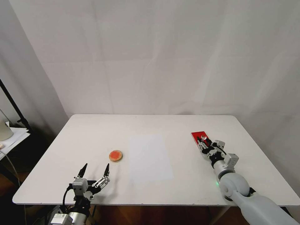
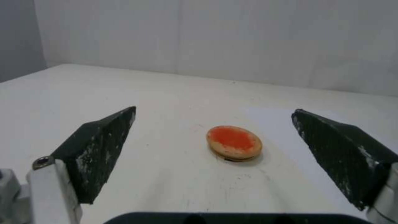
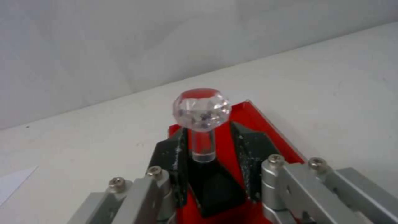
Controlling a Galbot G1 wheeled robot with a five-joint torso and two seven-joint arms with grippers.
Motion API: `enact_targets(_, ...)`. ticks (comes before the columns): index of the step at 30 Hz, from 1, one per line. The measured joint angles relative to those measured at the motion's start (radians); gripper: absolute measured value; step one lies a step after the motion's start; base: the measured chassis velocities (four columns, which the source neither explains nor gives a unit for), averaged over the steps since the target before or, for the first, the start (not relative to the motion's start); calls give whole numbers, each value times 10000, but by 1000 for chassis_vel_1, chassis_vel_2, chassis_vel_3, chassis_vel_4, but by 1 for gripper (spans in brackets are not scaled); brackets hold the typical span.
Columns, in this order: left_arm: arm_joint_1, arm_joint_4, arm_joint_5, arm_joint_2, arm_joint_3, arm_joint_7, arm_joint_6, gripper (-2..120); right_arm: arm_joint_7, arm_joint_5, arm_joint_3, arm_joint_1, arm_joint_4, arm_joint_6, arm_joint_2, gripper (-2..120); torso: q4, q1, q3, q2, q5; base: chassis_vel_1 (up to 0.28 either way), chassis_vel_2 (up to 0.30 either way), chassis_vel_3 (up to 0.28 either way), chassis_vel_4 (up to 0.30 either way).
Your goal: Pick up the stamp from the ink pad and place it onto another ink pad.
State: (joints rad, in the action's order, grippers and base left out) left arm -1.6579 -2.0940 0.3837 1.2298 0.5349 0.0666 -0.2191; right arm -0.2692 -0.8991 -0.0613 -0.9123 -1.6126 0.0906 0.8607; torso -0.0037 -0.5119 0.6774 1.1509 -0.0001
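Observation:
The stamp (image 1: pixel 203 137), a black base with a clear ball knob (image 3: pixel 202 109), stands upright on the red rectangular ink pad (image 1: pixel 197 136) at the table's right. My right gripper (image 1: pixel 203 143) reaches over the pad's near end. Its black fingers (image 3: pixel 253 149) stand on both sides of the stamp's stem, closing on it. The round ink pad (image 1: pixel 115 155), orange-red with a tan rim, lies left of centre. My left gripper (image 1: pixel 97 165) hovers open just in front of that disc (image 2: pixel 234 143), which lies beyond its spread fingers (image 2: pixel 104 149).
A white paper sheet (image 1: pixel 150 157) lies flat on the white table (image 1: pixel 156 125) between the two pads. A white curtain hangs behind the table. A dark stand and papers (image 1: pixel 12 134) sit off the table's left side.

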Motion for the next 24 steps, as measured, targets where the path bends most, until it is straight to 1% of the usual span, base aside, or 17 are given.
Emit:
enact_targets(2,0,0,0,0,0,0,0,100,0,0,19,-21,0,8,-11,16,0,0,0,0,1,0,0,0,0)
enact_targets(4,0,0,0,0,0,0,0,100,1,8,31,-32,10,19,-5,11,0,1,-1,1,-1,0,0,0,0)
enact_targets(11,0,0,0,0,0,0,0,100,4,46,75,-25,-58,18,-61,12,-1,1,0,1,4,0,0,0,0)
enact_targets(14,2,0,0,0,0,0,0,100,170,20,446,430,-471,0,-462,12,-4,0,1,0,7,0,0,0,0)
enact_targets(16,0,0,0,0,0,0,0,100,850,-45,1197,1209,-695,81,-882,11,-3,1,0,1,-8,0,0,0,0)
enact_targets(17,0,0,0,0,0,0,0,100,850,-45,1197,1209,-695,81,-882,11,-3,1,0,1,-8,0,0,0,0)
enact_targets(18,2,0,0,0,0,0,0,100,1287,-68,1580,1586,-693,163,-992,11,-1,1,0,0,-6,0,0,0,0)
enact_targets(19,-1,0,0,0,0,0,0,100,1990,-90,2333,2312,-561,325,-1061,11,2,0,0,0,2,0,0,0,0)
enact_targets(20,0,0,0,-1,0,0,0,100,2369,-162,2925,2882,-368,413,-1025,11,2,0,0,0,1,0,0,0,0)
enact_targets(22,0,0,0,0,0,1,0,100,2806,-383,4016,3830,37,504,-717,11,0,0,1,0,-6,0,0,0,0)
enact_targets(23,0,0,0,0,0,1,0,100,2806,-383,4016,3830,37,504,-717,11,0,0,1,0,-6,0,0,0,0)
enact_targets(24,0,0,0,0,0,0,0,100,3002,-486,4759,4397,339,538,-394,11,2,0,1,0,2,0,0,0,0)
